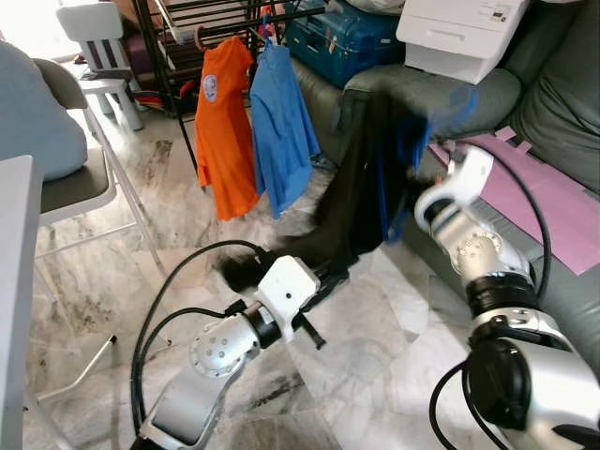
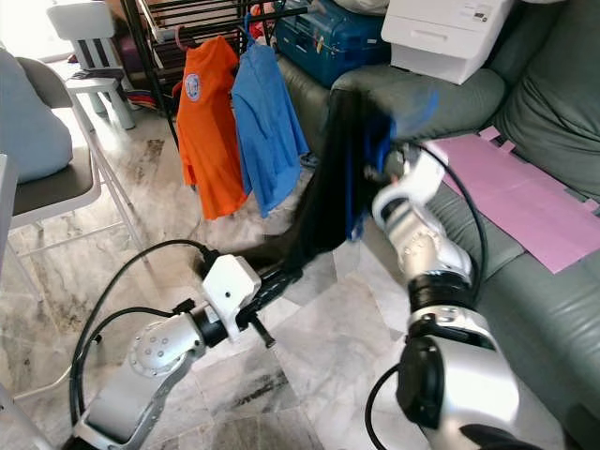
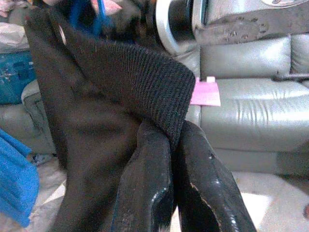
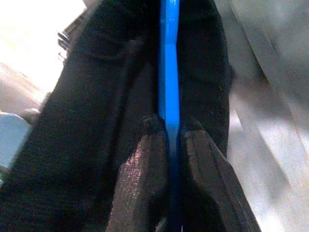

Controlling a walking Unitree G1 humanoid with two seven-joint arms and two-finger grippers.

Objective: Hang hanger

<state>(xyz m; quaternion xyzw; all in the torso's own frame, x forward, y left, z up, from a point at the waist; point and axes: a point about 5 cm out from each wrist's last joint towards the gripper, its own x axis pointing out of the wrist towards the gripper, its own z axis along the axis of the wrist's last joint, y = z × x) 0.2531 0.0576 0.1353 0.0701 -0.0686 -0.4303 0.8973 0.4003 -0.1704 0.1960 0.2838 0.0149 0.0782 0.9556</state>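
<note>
though the garment (image 1: 352, 202) hangs dark, right gripper (image 4: 169, 133) tight on blue hanger (image 4: 169, 63), left gripper (image 3: 171, 145) pinching hem.

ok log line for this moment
left gripper: shut on black garment hem | right gripper: shut on blue plastic hanger | black metal rack: not reached

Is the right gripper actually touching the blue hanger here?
Touching. The right wrist view shows the right gripper with both black fingers pressed against the blue hanger, no gap on either side, the black garment draped around it.
</note>
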